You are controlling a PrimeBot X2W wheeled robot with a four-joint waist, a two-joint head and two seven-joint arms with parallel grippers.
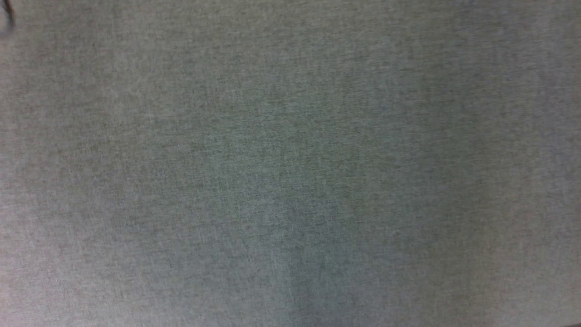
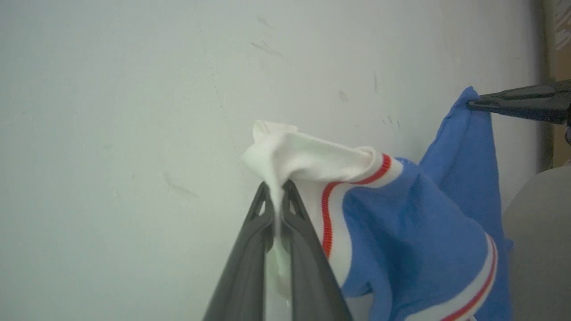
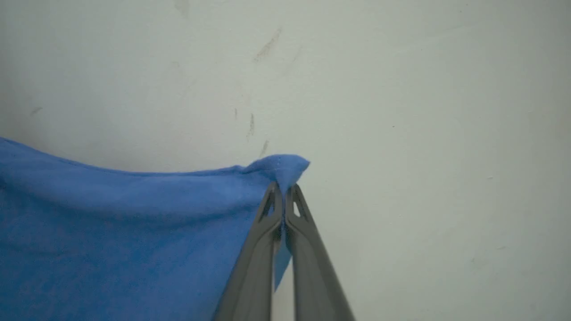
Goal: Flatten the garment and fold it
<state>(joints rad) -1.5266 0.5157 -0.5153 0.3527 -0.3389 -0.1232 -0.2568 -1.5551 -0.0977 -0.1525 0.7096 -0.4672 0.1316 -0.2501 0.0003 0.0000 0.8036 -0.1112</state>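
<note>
Your left gripper (image 2: 277, 196) has its jaws clamped tight on the shirt (image 2: 401, 232) at its white, red-striped trim. Your right gripper (image 3: 284, 191) pinches a blue corner. The shirt hangs between them, before the pale wall (image 3: 424, 111).

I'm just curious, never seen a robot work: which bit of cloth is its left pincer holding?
Against the pale scuffed wall, a bright blue garment hangs between two dark grippers. The left gripper pinches its white sleeve end, bunched up above it. A thin red stripe edges that white band, while the corner in the right gripper is plain blue.
</note>
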